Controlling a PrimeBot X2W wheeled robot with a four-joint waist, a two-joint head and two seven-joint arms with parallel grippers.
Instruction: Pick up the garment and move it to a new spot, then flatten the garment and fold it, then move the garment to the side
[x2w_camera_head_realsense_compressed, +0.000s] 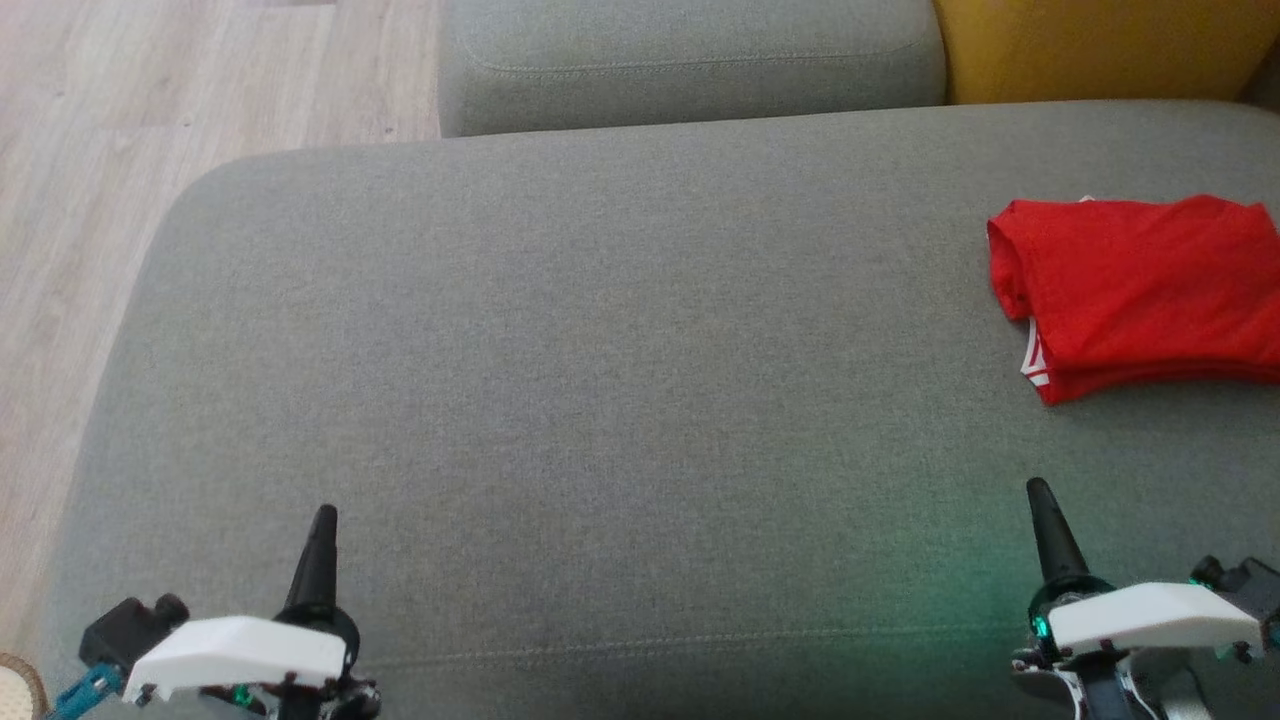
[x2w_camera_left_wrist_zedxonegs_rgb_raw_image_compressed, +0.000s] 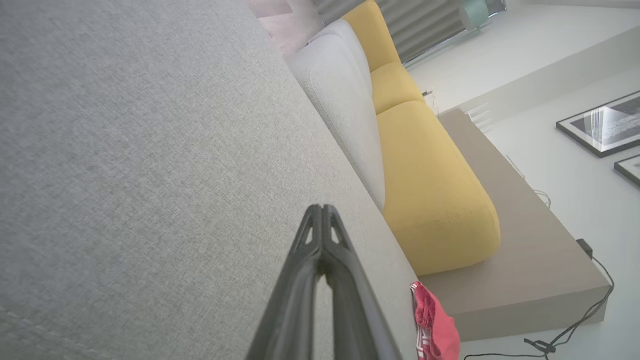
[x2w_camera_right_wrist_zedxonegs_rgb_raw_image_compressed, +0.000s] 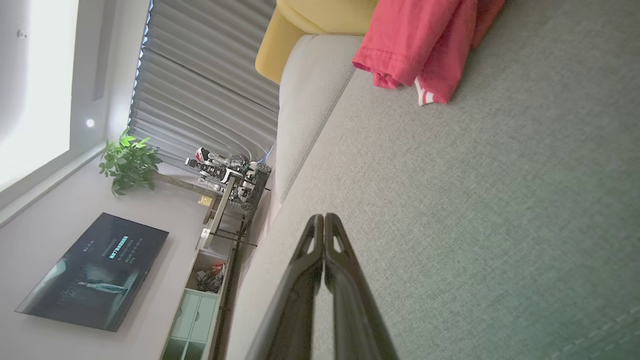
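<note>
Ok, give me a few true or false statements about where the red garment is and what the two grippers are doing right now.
1. The red garment lies folded on the grey cushion. True.
2. The left gripper is holding the garment. False: it is shut on nothing, over bare cushion and well apart from the garment.
3. The right gripper is shut, its two fingers pressed together. True.
4. The garment sits on the robot's left side. False: it lies at the far right of the head view, on the right gripper's side.
5. A yellow cushion shows beyond the grey one. True.
</note>
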